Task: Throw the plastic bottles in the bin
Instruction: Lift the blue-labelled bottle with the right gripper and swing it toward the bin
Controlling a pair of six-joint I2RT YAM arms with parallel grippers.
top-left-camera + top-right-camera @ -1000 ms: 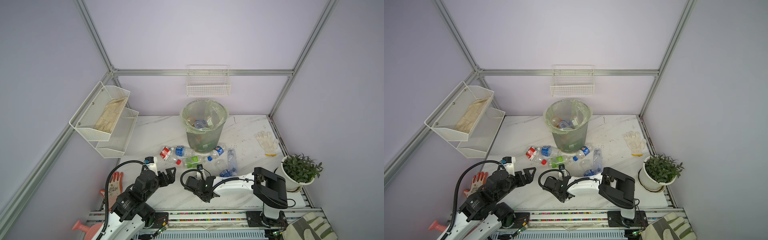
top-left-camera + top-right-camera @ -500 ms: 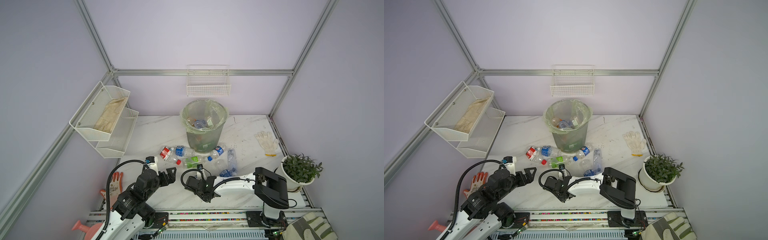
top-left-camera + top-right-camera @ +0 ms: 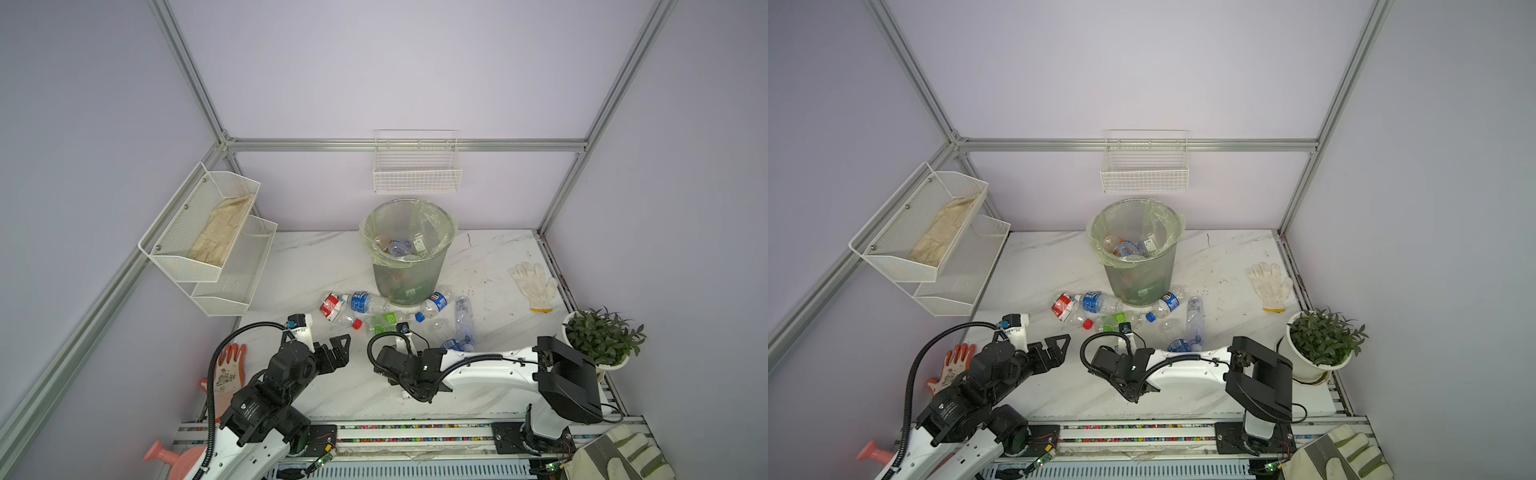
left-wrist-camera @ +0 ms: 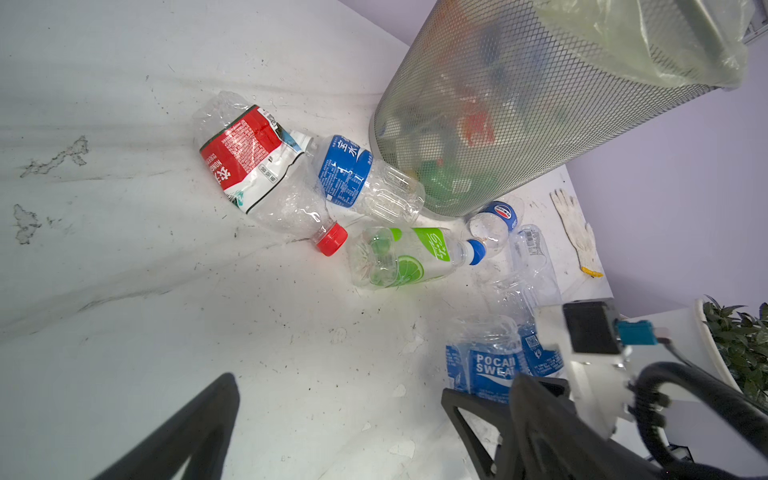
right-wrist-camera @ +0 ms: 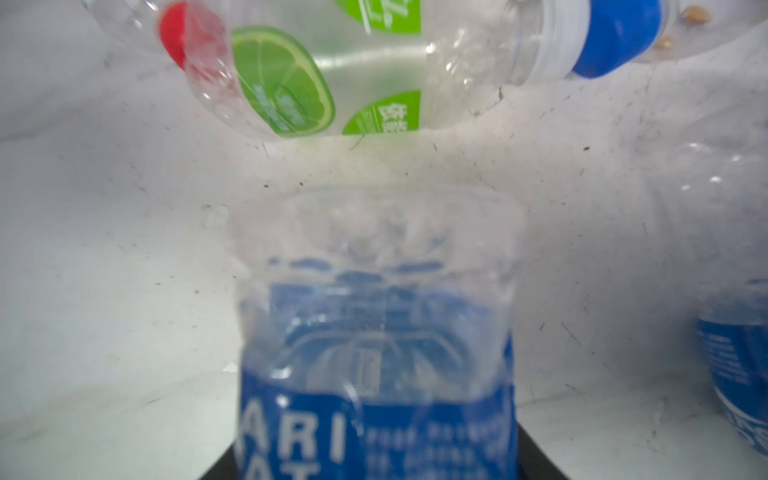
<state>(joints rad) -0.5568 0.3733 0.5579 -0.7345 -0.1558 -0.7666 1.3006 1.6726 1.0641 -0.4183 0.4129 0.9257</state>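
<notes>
Pocari bottle (image 5: 374, 353) btwn right claw (image 5: 376, 461) jaws; left claw (image 4: 338, 390) wide open.

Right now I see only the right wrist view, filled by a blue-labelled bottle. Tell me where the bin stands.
Observer: The bin stands upright at the back middle of the table, just behind the loose bottles.
Operator: Report the left gripper.
Observer: The left gripper is open and empty, on the near side of the red-labelled bottle, apart from it.
Operator: Say what the bin holds.
Observer: Several bottles lie inside it; I cannot count them.
</notes>
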